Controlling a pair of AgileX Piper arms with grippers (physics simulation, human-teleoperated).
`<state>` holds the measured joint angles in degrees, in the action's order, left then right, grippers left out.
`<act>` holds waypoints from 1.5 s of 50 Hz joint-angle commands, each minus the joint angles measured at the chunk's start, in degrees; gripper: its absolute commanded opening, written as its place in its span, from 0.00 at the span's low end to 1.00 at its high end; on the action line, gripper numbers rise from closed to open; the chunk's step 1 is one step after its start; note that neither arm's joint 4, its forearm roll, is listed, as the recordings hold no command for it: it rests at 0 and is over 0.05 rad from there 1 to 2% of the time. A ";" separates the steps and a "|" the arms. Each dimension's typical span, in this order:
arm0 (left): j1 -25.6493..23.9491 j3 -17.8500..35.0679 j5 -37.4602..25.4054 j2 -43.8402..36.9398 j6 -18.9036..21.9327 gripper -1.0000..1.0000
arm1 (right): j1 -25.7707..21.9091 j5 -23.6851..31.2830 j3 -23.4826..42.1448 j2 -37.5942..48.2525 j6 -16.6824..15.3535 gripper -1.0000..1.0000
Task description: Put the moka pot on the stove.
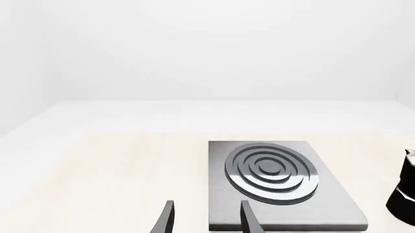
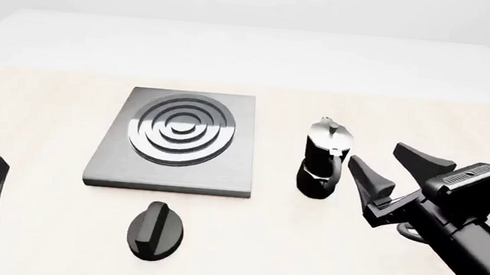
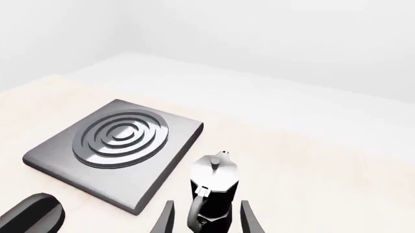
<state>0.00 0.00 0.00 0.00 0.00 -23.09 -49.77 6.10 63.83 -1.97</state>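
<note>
Black silver-lidded moka pot (image 2: pixel 321 158) upright on the table, just right of the grey ring-burner stove (image 2: pixel 177 140).

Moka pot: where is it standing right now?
In the front view the moka pot stands upright on the table, just right of the stove and not on it. The open right gripper is close on its right, not touching.

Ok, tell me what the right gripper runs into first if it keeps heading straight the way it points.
Most likely the moka pot: in the right wrist view it stands directly ahead of the open right gripper, between the fingertips' lines. The stove lies off to the side, beyond it. Exact depth is unclear.
</note>
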 commanded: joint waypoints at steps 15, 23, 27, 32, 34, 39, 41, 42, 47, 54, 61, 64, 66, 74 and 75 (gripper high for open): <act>0.00 0.00 0.00 0.00 0.00 1.00 | -0.90 -8.95 1.25 14.71 1.83 1.00; 0.00 0.00 0.00 0.00 0.00 1.00 | -1.14 -9.98 1.44 16.57 2.38 1.00; 0.00 0.00 0.00 0.00 0.00 1.00 | -1.22 -10.83 1.43 17.80 2.43 1.00; 0.00 0.00 0.00 0.00 0.00 1.00 | -1.11 -11.11 2.07 19.01 2.41 1.00; 0.00 0.00 0.00 0.00 0.00 1.00 | -1.05 -11.39 2.20 19.53 2.37 1.00; 0.00 0.00 0.00 0.00 0.00 1.00 | -1.09 -12.55 2.46 21.33 2.59 1.00; 0.00 0.00 0.00 0.00 0.00 1.00 | -1.16 -13.00 2.66 22.13 2.69 1.00; 0.00 0.00 0.00 0.00 0.00 1.00 | -1.17 -13.08 2.74 22.29 2.70 1.00; 0.00 0.00 0.00 0.00 0.00 1.00 | -1.27 -14.83 3.10 24.65 3.41 1.00; 0.00 0.00 0.00 0.00 0.00 1.00 | -1.66 -15.67 3.60 26.37 3.90 1.00; 0.00 0.00 0.00 0.00 0.00 1.00 | -1.76 -16.29 3.78 27.52 4.27 1.00; 0.00 0.00 0.00 0.00 0.00 1.00 | -1.83 -16.56 3.91 28.05 4.38 1.00; 0.00 0.00 0.00 0.00 0.00 1.00 | -1.75 -16.78 4.03 28.50 4.41 1.00; 0.00 0.00 0.00 0.00 0.00 1.00 | -1.20 -17.75 4.34 30.15 4.48 1.00; 0.00 0.00 0.00 0.00 0.00 1.00 | -1.19 -17.98 4.46 30.60 4.50 1.00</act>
<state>0.00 0.00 0.00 0.00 0.00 -24.58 -66.47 10.08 92.15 2.28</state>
